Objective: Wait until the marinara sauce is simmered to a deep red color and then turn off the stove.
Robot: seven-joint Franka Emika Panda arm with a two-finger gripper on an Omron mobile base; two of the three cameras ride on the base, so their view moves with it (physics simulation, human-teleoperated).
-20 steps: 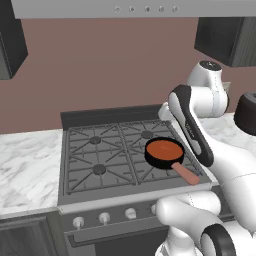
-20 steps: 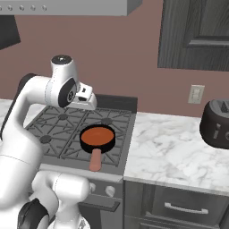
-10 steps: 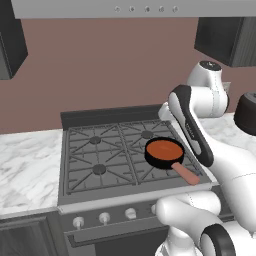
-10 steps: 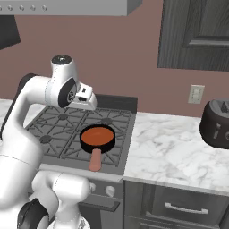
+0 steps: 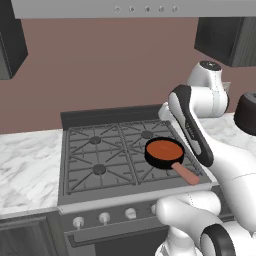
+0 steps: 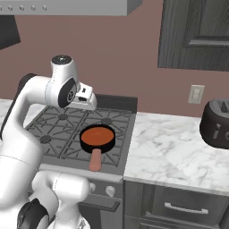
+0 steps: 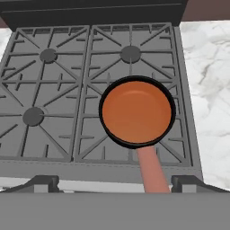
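The marinara sauce is an orange-red disc filling a small black pan on the front right burner of the stove. The pan's salmon-pink handle points toward the front edge. My gripper hangs high above the stove's front, open, its dark fingertips wide apart and holding nothing. In the right base view the hand hovers over the front of the stove, nearer to me than the sauce. In the left base view, the sauce sits beside my forearm, and silver knobs line the stove's front.
White marble counter runs right of the stove, with a dark toaster and a wall outlet. More counter lies to the left. A range hood and dark cabinets hang above.
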